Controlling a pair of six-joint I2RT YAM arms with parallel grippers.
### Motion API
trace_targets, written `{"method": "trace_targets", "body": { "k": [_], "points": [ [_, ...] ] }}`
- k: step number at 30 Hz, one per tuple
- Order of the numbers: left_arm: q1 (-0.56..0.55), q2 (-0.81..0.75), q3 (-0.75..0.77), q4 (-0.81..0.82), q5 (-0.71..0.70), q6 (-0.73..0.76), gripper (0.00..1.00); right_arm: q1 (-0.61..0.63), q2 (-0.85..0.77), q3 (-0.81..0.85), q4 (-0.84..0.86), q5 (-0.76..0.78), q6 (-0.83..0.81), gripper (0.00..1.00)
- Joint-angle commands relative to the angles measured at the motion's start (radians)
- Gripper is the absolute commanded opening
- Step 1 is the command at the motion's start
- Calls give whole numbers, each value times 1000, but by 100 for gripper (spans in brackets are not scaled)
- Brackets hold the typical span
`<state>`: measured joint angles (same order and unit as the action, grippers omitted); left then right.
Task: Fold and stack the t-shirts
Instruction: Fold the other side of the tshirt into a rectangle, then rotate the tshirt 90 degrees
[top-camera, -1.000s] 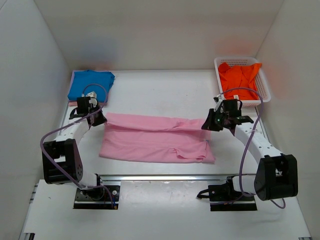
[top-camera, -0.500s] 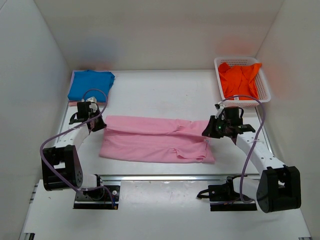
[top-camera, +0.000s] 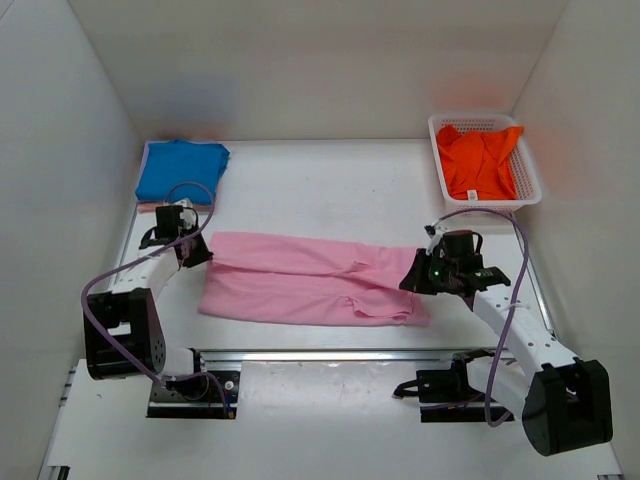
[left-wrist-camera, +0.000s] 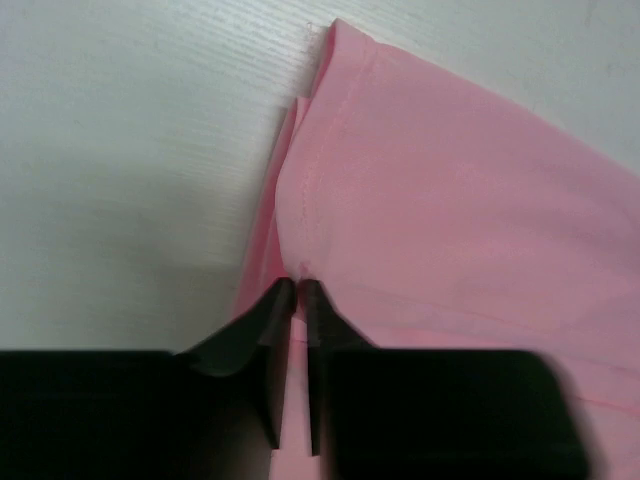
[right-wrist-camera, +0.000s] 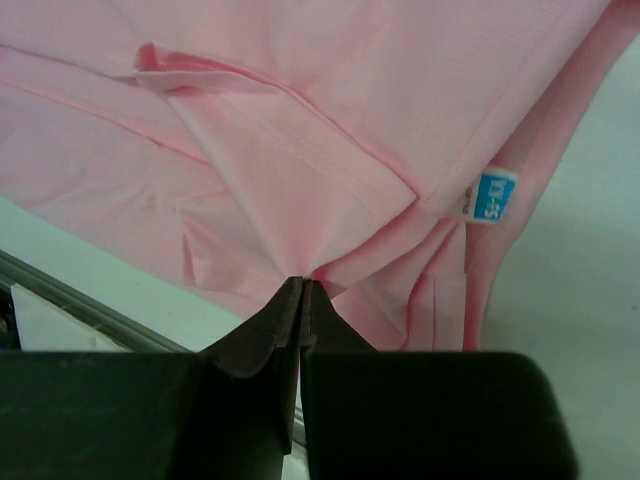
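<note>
Pink t-shirt (top-camera: 300, 282) — soft cotton — lies folded, a long rumpled band.

Pink shirt (top-camera: 300, 282) is soft matt cloth, cotton-looking, no sheen at all. Up close you can see the stitched hems and a small blue label (right-wrist-camera: 491, 196) that looks a bit shinier. Blue shirt (top-camera: 180, 170) and orange shirt (top-camera: 478, 160) are the same sort of matt fabric. Basket (top-camera: 531, 178) is white plastic lattice. Counter (top-camera: 330, 190) is matt white with a fine grain close up. Left gripper (left-wrist-camera: 298, 288) and right gripper (right-wrist-camera: 302, 284) have smooth, matt black fingers, plastic by the look. Rail (top-camera: 330, 352) is bare metal. Left arm (top-camera: 140, 268) and right arm (top-camera: 505, 315) are smooth white plastic.
</note>
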<state>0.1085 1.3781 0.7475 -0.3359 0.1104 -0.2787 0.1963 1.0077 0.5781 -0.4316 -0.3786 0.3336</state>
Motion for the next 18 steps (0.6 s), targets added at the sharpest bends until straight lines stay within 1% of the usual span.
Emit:
{"method": "trace_targets", "body": {
  "k": [1,2,3,4,5,6,7,10,11,12,13,14,15,16,17,18],
  "points": [
    [11,22,58,-25,-14,-22,29,3,-18,-35,-51,9,15,0],
    [8,24,64,-35,-15,-17,34,8,-23,-35,-82,21,12,0],
    [13,27,82,-41,-20,-22,44,11,-29,-34,-104,21,12,0],
    [16,24,102,-49,-23,-20,52,20,-46,-34,-126,44,12,4],
    [14,22,105,-64,-21,-19,56,19,-52,-29,-153,59,16,10],
    [10,15,130,-60,-26,-25,59,29,-69,-23,-163,73,22,23],
    [5,6,144,-64,-20,-30,60,20,-86,-14,-171,82,24,35],
    [-24,-19,164,-58,-6,-42,61,9,-107,31,-196,110,21,52],
    [-39,-22,165,-54,5,-42,60,8,-103,43,-199,113,19,54],
    [-52,-34,167,-49,15,-43,58,9,-94,51,-200,112,18,52],
    [-67,-28,161,-51,11,-43,54,6,-84,63,-199,95,12,47],
    [-93,-24,162,-52,11,-42,51,23,-80,66,-197,87,15,31],
    [-98,-24,153,-46,6,-37,48,44,-70,60,-190,90,28,23],
    [-159,-16,142,-40,-6,-39,43,52,-67,55,-170,83,50,14],
    [-191,-2,121,-43,-20,-37,40,87,-58,43,-159,89,53,4],
    [-219,-2,116,-26,-28,-33,37,121,-46,37,-144,92,79,0]
  ]
}}
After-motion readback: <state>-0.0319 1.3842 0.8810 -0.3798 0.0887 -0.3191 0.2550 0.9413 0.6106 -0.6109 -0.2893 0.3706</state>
